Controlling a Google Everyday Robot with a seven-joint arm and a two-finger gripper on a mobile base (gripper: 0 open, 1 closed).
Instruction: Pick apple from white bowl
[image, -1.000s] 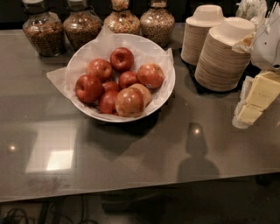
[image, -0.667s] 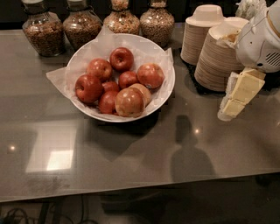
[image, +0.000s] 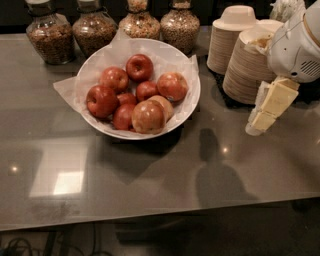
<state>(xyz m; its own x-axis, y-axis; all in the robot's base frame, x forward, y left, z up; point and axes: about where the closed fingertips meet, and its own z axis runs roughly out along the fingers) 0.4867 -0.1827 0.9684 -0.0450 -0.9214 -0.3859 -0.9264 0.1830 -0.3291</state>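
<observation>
The white bowl (image: 195, 102), lined with crinkled white paper, stands at the back middle of the grey table and holds several apples. The red-orange apple (image: 172, 86) lies at the bowl's right side; its sticker does not show. Darker red apples (image: 139, 67) lie behind and to its left, and a pale tan-yellow apple (image: 148, 117) lies at the front. My gripper (image: 265, 109), cream-coloured below a white wrist, hangs over the table to the right of the bowl, in front of the paper bowl stacks, apart from the bowl and holding nothing that I can see.
Several glass jars of grains (image: 49, 36) stand along the back edge behind the bowl. Two stacks of tan paper bowls (image: 250, 65) stand at the back right, close behind my gripper. The table's front edge (image: 160, 217) runs along the bottom.
My gripper has moved left from the right edge toward the bowl. The bowl and apples have not moved.
</observation>
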